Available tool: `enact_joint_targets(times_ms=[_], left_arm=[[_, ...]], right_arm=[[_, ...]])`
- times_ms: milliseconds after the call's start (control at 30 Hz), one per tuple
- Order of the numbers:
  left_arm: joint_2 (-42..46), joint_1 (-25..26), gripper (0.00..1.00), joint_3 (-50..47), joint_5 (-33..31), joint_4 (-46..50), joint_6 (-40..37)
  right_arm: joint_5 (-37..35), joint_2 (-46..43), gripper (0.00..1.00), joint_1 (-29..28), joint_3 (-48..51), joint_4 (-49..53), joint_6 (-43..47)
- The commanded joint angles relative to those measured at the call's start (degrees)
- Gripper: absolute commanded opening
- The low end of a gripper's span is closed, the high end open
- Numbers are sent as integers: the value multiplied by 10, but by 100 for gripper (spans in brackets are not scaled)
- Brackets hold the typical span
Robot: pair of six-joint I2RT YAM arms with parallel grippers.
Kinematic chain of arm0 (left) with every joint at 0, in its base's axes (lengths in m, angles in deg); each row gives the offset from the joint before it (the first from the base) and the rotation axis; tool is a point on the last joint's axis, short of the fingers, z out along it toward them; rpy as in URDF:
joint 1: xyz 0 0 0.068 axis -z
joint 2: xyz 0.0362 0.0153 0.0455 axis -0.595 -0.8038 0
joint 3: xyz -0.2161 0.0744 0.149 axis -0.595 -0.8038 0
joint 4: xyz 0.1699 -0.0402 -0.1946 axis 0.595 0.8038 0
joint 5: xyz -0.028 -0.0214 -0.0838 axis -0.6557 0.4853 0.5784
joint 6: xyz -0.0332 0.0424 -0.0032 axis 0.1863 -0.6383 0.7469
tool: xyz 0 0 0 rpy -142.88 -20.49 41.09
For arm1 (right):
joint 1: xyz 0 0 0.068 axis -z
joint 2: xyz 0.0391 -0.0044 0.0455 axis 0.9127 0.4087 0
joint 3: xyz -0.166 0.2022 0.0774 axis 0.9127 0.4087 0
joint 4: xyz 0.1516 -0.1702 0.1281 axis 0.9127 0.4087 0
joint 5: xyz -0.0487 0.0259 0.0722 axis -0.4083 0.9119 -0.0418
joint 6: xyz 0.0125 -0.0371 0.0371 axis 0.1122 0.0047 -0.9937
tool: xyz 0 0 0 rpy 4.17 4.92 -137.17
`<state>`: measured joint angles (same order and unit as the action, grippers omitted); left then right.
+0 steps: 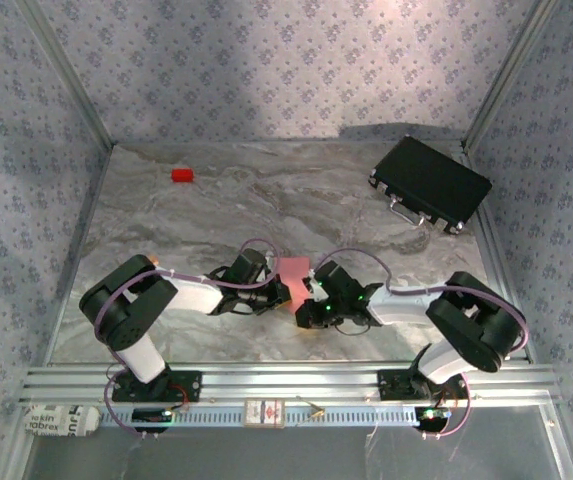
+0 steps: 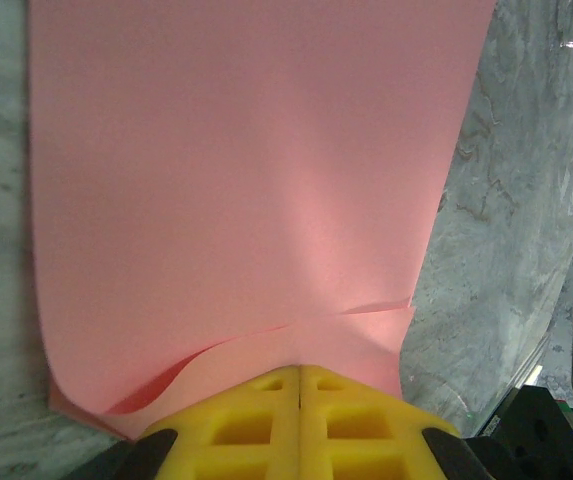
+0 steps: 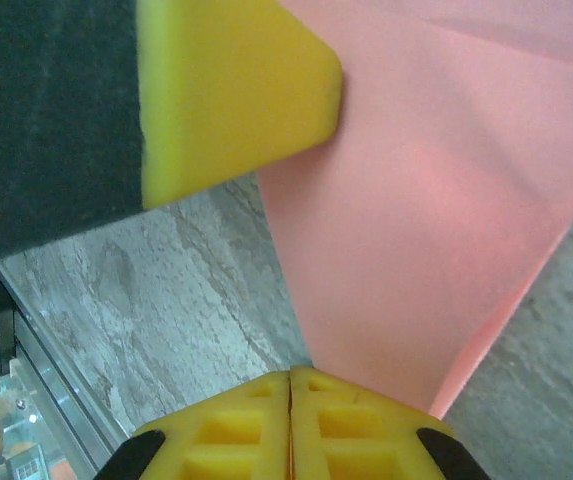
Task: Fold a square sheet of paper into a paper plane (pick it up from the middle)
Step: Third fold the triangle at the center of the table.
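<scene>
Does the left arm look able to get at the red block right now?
Probably not yet: its fingers are shut on the pink paper, and the red block lies far off near the back left corner.

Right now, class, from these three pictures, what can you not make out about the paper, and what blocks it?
Top view: the left hand and right hand cover much of the paper; its folds are hidden.
Left wrist view: the frame's top cuts off its far edge.
Right wrist view: the left hand's finger hides one edge; the frame cuts its far end.
</scene>
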<state>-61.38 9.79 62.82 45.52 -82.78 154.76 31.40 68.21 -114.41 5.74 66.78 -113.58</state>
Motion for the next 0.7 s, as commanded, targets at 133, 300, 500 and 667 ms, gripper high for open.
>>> enact_joint_targets(times_ms=[133,300,500,667], left_arm=[[-28,2,0,-9,-32,55,-8],[-27,2,0,-9,-30,55,-8],[-25,2,0,-8,-31,55,-8],[-27,2,0,-6,-30,52,-8]], right_arm=[[15,-28,10,4,44,32,-18],[28,-78,10,12,60,22,-43],[-13,-146,7,24,16,60,-46],[-5,-76,6,26,-25,41,-44]])
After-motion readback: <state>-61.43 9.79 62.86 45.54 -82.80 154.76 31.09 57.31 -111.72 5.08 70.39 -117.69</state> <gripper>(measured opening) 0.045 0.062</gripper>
